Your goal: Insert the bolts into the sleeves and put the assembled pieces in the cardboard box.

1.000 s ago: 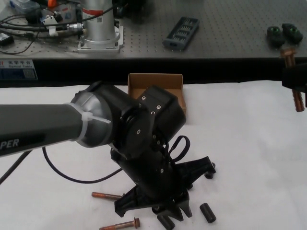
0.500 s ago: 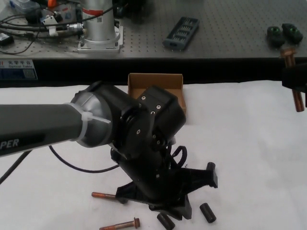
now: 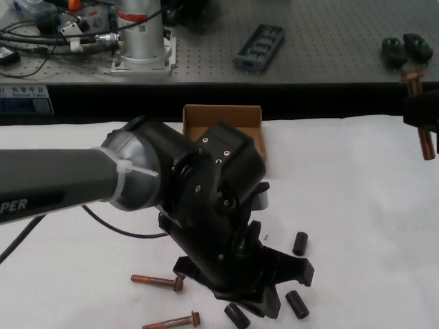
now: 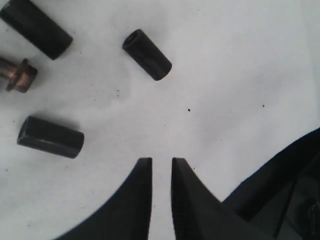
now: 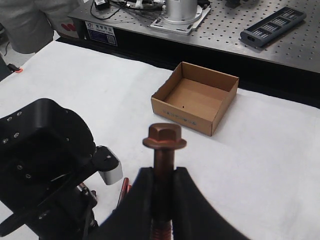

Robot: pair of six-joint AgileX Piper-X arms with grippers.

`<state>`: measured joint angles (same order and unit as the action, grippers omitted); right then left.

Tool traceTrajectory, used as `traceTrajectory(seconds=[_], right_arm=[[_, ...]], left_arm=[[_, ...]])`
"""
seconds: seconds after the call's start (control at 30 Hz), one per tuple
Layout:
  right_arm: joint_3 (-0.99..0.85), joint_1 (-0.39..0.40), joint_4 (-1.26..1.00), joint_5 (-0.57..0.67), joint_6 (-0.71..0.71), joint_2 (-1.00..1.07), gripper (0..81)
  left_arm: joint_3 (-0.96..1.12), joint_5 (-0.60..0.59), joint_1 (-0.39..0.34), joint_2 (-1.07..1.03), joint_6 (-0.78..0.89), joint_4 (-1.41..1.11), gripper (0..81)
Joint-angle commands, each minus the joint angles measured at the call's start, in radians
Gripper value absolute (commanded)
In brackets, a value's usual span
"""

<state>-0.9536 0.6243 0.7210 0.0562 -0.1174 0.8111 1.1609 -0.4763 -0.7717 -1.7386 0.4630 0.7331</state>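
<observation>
White cloth covers the bench, with a perforated metal table behind it. The left gripper hangs low over the cloth, its two fingers drawn to a narrow slit with nothing between them. Three black sleeves lie loose on the cloth just ahead of its fingertips, a copper bolt head between two of them. Two more bolts rest on the cloth beside the left arm. The right gripper, raised well off to the side, clamps a copper bolt upright by its shank, head up. The cardboard box sits open at the far edge of the cloth, with no parts visible inside it.
</observation>
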Motion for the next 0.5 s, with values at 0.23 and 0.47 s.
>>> traceTrajectory(seconds=[0.23, 0.47], right_arm=[[-0.003, -0.007, -0.017, 0.006, -0.002, -0.004, 2.4], [-0.003, -0.007, -0.017, 0.006, -0.002, -0.004, 2.4]], left_arm=[[0.011, -0.001, 0.003, 0.001, 0.065, -0.009, 11.4], [0.011, -0.001, 0.003, 0.001, -0.087, -0.009, 11.4]])
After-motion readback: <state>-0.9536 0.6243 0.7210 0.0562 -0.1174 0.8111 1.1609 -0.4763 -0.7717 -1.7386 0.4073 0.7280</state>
